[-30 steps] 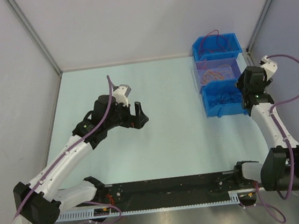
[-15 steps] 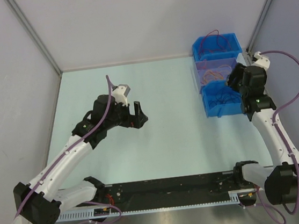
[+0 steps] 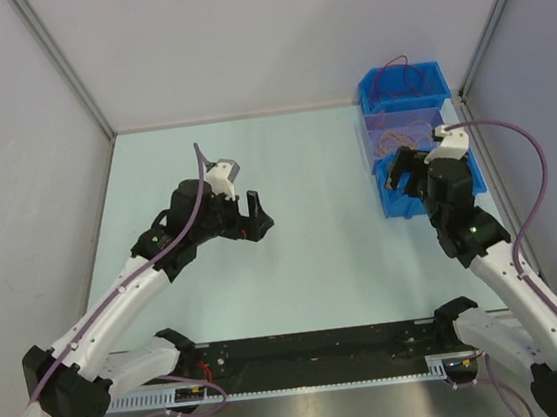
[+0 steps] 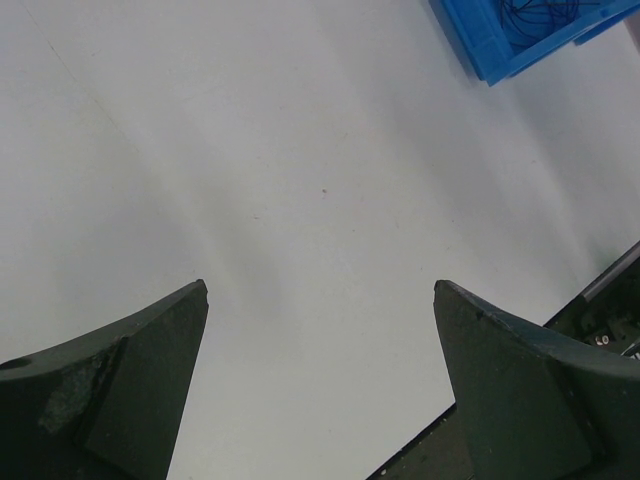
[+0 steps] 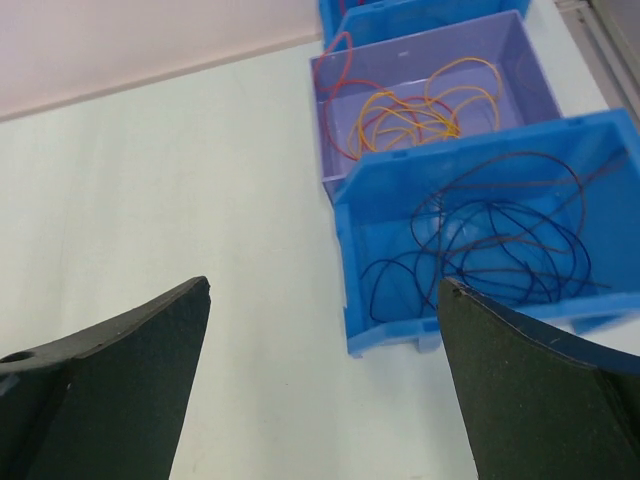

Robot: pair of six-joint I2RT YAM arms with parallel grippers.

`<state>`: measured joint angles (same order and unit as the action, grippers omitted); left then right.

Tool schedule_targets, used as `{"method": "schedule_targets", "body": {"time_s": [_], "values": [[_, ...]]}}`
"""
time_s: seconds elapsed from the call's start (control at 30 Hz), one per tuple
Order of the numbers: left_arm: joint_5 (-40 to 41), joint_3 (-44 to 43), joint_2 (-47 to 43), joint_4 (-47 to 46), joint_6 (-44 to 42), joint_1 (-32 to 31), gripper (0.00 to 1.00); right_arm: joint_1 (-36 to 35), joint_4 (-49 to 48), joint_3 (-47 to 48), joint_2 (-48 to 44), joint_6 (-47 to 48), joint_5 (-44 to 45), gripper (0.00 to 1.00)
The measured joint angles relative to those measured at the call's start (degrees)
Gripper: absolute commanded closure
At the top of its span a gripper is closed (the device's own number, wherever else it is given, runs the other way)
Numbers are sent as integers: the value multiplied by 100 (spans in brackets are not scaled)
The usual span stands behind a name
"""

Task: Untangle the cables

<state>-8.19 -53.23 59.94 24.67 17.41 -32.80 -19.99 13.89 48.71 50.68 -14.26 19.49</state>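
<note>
The cables lie in three bins at the table's right. Dark blue and black cables point(image 5: 500, 240) curl in the near blue bin point(image 5: 345, 270). Orange cables point(image 5: 420, 115) and a red one point(image 5: 335, 60) lie in the purple middle bin point(image 5: 530, 75). A dark red cable point(image 3: 398, 66) loops out of the far blue bin point(image 3: 426, 86). My right gripper point(image 5: 325, 290) is open and empty, hovering by the near bin's left front corner point(image 3: 396, 207). Over the bare table left of centre, my left gripper point(image 3: 254, 216) is open with nothing in it point(image 4: 320, 290).
The bins stand in a row against the right wall rail point(image 3: 468, 106). Grey walls enclose the table at left, back and right. The black base rail point(image 3: 314, 345) runs along the near edge. The near bin's corner point(image 4: 500, 45) shows at the top right of the left wrist view.
My right arm has swung left, from over the right side of the near bin to its left front corner. The left arm has barely moved.
</note>
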Motion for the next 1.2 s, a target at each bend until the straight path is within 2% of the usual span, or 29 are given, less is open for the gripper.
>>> {"method": "schedule_targets", "body": {"time_s": [0.27, 0.4, 0.53, 0.77, 0.9, 1.0, 1.2], "values": [[39, 2, -151, 46, 0, 4, 0, -42, 116, -890, -1095, -750, 809, 0], [103, 15, -396, 166, -20, 7, 0, -116, 151, -1357, -1644, -1067, 1519, 0], [236, 144, -691, 201, -105, 11, 0, -210, 245, -1921, -2225, -1392, 2610, 0], [332, 179, -723, 264, -203, 11, 0, -208, 201, -2802, -2291, -1617, 4009, 0], [358, 186, -730, 278, -245, 11, 0, -107, -483, -3421, -1904, -1296, 4190, 0], [374, 210, -787, 295, -249, 11, 0, 81, -1567, -3934, -1602, -776, 4183, 0], [398, 236, -837, 297, -249, 11, 0, 997, -3491, -4594, -1115, -262, 3283, 0]]}}
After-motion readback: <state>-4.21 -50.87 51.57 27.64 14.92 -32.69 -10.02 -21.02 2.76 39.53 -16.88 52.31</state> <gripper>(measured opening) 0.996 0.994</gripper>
